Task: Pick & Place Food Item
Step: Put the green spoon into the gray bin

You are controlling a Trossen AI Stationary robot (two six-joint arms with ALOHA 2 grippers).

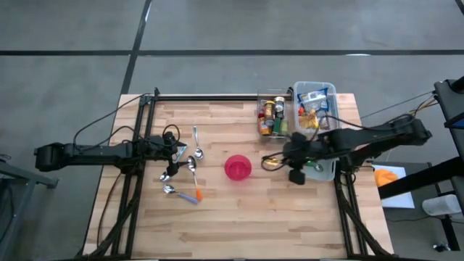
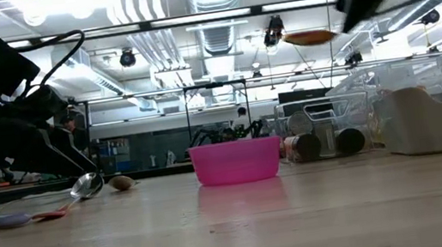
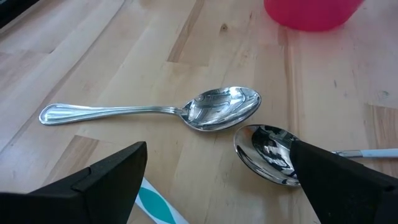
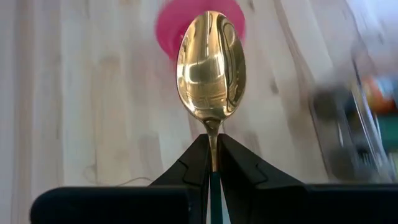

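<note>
The right hand (image 4: 211, 163) is clamped narrow on the handle of a gold-coloured metal spoon (image 4: 211, 65), which sticks straight out ahead of the fingertips with its bowl leading. In the high view this hand (image 1: 279, 161) is raised above the table (image 1: 239, 225), and the low view shows the spoon (image 2: 310, 38) carried roughly level, well above the table.

The round pink plastic bowl (image 1: 238, 167) lies directly ahead of the spoon's tip, along the spoon's long axis, near but still apart from it. The two hands are about equally far from the bowl. The clear plastic bins of packaged food items (image 1: 314, 100) sit beside and behind that hand.

The left hand (image 3: 211, 180) is spread wide, low over several silver metal spoons (image 3: 205, 111) lying on the wood, the bowl farther off beyond them.

A likely next move is a forward reach carrying the spoon over the bowl.
</note>
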